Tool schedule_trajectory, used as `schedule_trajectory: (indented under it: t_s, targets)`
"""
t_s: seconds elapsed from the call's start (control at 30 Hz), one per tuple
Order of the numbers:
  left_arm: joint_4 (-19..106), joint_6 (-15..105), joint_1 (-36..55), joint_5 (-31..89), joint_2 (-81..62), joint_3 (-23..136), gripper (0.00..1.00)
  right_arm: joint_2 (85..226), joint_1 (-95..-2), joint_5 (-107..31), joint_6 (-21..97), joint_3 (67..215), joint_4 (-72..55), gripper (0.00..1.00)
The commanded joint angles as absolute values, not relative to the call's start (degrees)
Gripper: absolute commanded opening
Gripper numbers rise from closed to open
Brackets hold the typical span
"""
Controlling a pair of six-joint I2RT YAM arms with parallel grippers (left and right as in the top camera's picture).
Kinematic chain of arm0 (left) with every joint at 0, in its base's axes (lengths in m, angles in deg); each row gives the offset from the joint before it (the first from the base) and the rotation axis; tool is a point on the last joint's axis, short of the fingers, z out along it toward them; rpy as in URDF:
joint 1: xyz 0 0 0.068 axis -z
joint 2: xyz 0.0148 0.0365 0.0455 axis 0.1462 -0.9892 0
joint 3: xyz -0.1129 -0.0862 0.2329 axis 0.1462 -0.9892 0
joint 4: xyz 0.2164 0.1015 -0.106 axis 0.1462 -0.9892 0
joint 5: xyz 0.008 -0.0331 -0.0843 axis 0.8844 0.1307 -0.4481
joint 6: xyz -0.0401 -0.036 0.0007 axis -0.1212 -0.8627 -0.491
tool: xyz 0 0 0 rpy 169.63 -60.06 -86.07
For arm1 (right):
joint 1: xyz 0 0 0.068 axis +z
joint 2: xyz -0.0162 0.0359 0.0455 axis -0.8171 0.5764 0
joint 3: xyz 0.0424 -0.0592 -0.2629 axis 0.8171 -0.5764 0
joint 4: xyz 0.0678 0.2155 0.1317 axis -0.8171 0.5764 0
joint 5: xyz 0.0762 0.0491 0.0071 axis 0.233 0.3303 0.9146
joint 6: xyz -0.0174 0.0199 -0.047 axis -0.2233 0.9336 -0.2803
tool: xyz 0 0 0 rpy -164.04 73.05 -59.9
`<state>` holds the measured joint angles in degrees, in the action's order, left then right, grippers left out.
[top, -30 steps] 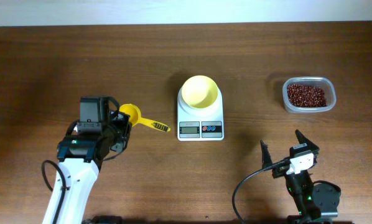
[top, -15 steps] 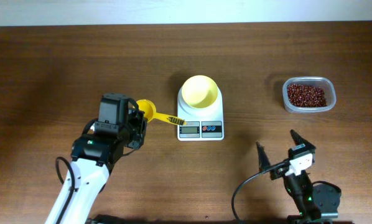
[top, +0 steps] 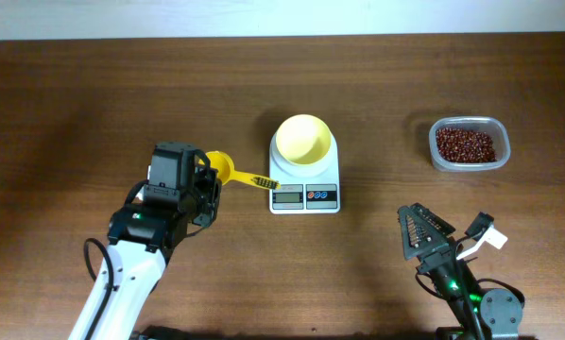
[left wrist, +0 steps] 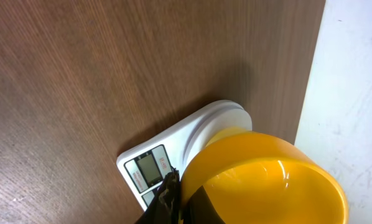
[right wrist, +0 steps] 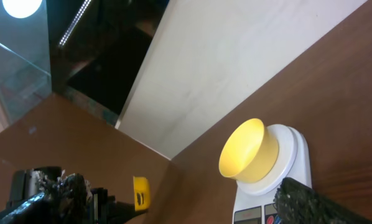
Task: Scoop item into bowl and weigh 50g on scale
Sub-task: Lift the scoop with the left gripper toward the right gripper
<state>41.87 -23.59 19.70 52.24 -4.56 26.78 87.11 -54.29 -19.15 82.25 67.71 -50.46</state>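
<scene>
Our left hand [top: 207, 179] is closed on a small orange-yellow plastic scoop [top: 224, 167], holding it near the cup, and one dark finger [left wrist: 171, 194] shows against its rim in the wrist view. The cup is empty and held above the brown wooden worktop [top: 75, 94]. Its handle points right, with the tip just beside the left edge of the small white digital kitchen scale [top: 304, 196]. A pale yellow round bowl [top: 303, 139] sits on the scale's platform, and we see nothing inside it. Our right hand [top: 446, 229] is near the front edge of the worktop, well apart from the scale. Its fingers are spread and hold nothing, and its wrist camera looks across at the bowl. The small dark red-brown beans [top: 466, 144] all lie in a clear rounded-rectangular plastic tub [top: 499, 127] at the far right, well apart from both hands.
</scene>
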Motion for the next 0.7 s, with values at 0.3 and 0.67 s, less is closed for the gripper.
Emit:
schedule_trajectory:
  t_s: [0.3, 0.67]
  targets:
    - [41.98, -24.35, 19.94, 53.05, -4.12, 27.15, 0.00, 138.05, -39.25, -12.07, 68.89, 91.62, -57.35, 0.99]
    - [37.89, -24.33, 20.09, 46.75, -4.12, 27.15, 0.00, 161.07, -20.63, -13.99, 65.05, 98.12, -74.81, 0.79]
